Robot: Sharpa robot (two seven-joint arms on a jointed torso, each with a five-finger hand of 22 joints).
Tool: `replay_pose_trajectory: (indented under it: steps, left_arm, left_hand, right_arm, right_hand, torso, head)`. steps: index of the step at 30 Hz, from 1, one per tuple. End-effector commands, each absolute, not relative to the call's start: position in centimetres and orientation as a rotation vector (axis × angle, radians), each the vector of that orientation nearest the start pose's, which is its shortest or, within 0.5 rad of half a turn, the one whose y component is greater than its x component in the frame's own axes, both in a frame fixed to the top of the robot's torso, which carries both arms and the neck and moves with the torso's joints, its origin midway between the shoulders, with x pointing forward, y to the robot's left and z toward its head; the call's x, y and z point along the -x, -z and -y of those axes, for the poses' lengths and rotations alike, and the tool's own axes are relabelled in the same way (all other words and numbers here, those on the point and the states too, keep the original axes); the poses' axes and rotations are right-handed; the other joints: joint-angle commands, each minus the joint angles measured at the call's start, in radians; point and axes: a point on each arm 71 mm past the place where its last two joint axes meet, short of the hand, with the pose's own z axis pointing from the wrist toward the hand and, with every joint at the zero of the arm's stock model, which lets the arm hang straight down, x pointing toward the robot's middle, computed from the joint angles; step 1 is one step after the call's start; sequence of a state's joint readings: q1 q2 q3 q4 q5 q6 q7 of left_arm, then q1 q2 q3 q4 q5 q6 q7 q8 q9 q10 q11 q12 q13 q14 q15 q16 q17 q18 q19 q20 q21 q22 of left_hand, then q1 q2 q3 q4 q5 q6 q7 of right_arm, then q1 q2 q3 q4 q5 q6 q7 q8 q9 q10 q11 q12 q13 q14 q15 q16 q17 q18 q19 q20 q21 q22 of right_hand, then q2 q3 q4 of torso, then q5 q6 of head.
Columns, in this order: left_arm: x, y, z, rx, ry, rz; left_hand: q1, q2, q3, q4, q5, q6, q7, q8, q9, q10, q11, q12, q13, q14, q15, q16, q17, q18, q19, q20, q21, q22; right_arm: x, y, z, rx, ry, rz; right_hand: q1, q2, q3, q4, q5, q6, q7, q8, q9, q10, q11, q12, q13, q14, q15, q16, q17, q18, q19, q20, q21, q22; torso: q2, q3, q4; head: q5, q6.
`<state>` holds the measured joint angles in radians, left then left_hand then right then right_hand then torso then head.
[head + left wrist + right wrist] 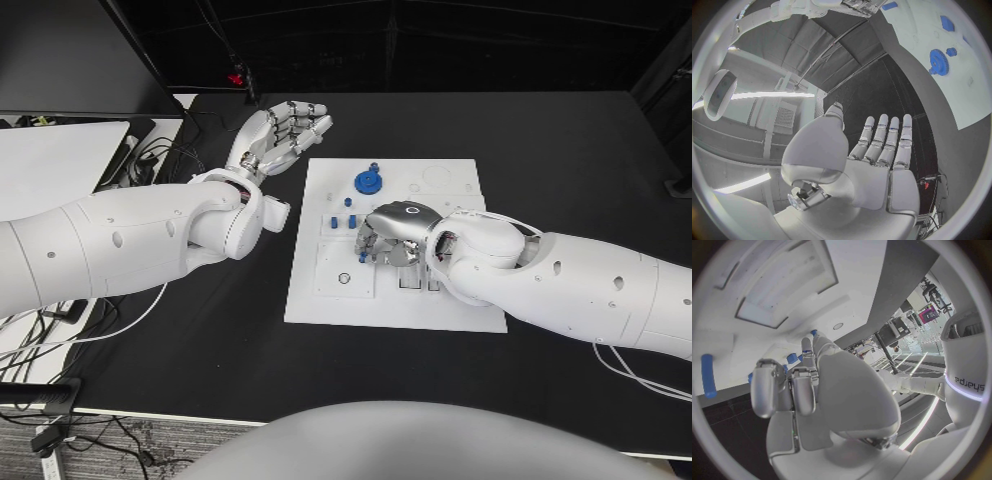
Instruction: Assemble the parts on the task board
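**Ana:** Parts on the task board [325,300], that's the business. The white plate sits mid-desk [577,150], and the right hand [392,240] is down over its middle, fingers curled under near the small blue pieces [343,221]. I'd judge it's mid-pick or mid-seat on one small piece.

**Ben:** Holding anything, though?

**Ana:** Can't tell. From the head camera the knuckles cover whatever is under them. The blue gear [369,182] stands apart, further up the board, untouched.

**Ben:** And the left hand [278,135]?

**Ana:** Off the board's far left corner, above the desk, fingers straight and apart, holding nothing. Waiting, I'd say.

**Ben:** What do the wrist cameras add?

**Ana:** The right wrist view shows its fingers [767,387] bent close to the board with a blue peg [708,375] lying beside them and more blue bits near the fingertips; contact itself stays hidden. The left wrist view shows its open palm [879,165] plainly, and the gear [939,61] from the side with smaller blue pieces around it.

**Ben:** Next move?

**Ana:** Probably a careful, square lowering into a slot, without nudging the neighbouring pieces.
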<state>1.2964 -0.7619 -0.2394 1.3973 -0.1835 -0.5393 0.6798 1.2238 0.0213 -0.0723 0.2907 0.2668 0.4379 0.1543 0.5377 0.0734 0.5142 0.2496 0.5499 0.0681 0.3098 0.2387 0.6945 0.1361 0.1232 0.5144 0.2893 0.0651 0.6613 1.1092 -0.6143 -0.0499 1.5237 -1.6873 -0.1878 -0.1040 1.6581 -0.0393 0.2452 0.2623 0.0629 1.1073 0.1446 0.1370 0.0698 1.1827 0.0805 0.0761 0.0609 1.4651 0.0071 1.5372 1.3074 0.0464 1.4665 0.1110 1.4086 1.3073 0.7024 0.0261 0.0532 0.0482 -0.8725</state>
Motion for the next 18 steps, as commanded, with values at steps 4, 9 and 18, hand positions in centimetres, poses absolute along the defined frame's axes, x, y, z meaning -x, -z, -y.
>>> replay_pose_trajectory:
  steps: [4,9,18]
  left_arm:
    - [-50.12,17.69,-21.34,0.613,1.403,-1.170]
    - [-50.11,17.72,-21.34,0.614,1.403,-1.171]
    - [-50.11,17.74,-21.34,0.615,1.403,-1.173]
  left_hand:
    - [-0.002,0.009,-0.007,0.001,0.006,-0.007,0.132,0.004,-0.002,-0.007,-0.003,0.003,-0.002,-0.006,0.001,0.005,-0.001,-0.011,0.009,0.000,0.005,-0.001]
    - [-0.002,0.009,-0.007,0.001,0.006,-0.007,0.132,0.004,-0.002,-0.007,-0.003,0.003,-0.002,-0.006,0.001,0.005,-0.001,-0.011,0.009,0.000,0.005,-0.001]
    - [-0.001,0.010,-0.008,0.001,0.006,-0.008,0.132,0.005,-0.002,-0.007,-0.003,0.004,-0.002,-0.006,0.001,0.006,-0.002,-0.011,0.009,0.000,0.005,-0.002]
  right_arm:
    - [-44.31,22.61,7.66,0.532,-0.786,-1.713]
    - [-44.46,22.81,7.84,0.530,-0.771,-1.732]
    - [-44.47,22.91,7.72,0.537,-0.768,-1.745]
  right_hand:
    - [-0.001,0.004,0.008,0.001,0.005,0.004,0.001,0.003,0.001,0.001,0.009,-0.005,-0.001,0.091,0.007,-0.003,0.192,-0.003,0.014,0.009,-0.006,0.195]
    - [-0.003,0.003,0.008,0.001,0.007,0.002,0.002,0.000,0.000,0.000,0.010,-0.007,-0.001,0.091,0.008,-0.004,0.191,-0.003,0.013,0.009,-0.007,0.195]
    - [-0.016,-0.035,0.008,-0.004,0.004,-0.044,0.019,-0.037,-0.005,-0.052,0.027,-0.014,-0.001,0.088,0.023,-0.009,0.180,-0.001,0.007,0.021,-0.016,0.192]
  torso:
    - [0.001,0.0001,-0.0007]
    - [0.000,-0.0011,0.0005]
    - [0.000,-0.0003,0.0014]
  head:
    - [-0.002,0.000]
    - [-0.005,0.000]
    - [-0.005,0.000]
